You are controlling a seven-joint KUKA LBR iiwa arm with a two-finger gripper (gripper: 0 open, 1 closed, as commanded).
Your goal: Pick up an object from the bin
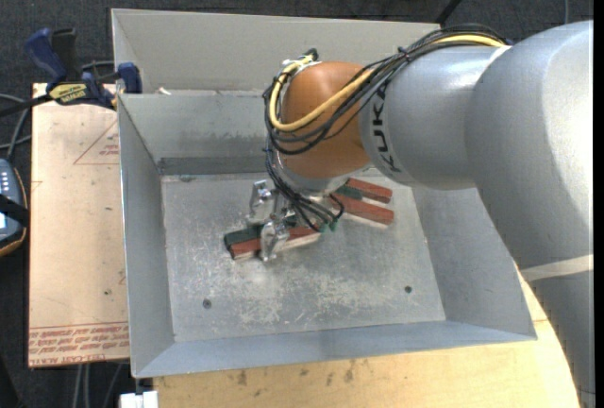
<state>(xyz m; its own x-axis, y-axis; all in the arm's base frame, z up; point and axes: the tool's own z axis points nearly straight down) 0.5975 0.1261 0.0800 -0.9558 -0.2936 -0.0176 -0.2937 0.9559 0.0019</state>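
My gripper (268, 219) is low over the bin floor, a little left of the middle, under the orange wrist cover. Right at it lies a small flat thing with a dark red and black end (243, 246) sticking out to the left and a pale part (304, 239) to the right. The gripper touches or nearly touches this thing, and part of it is hidden beneath the gripper. A pair of red-brown handles (366, 200), like those of a hand tool, lies just right of the gripper, half hidden by the arm.
The big grey arm comes in from the right and covers the bin's right rear part. Bare scuffed floor stretches along the front and left of the bin. The bin walls slope up on all sides.
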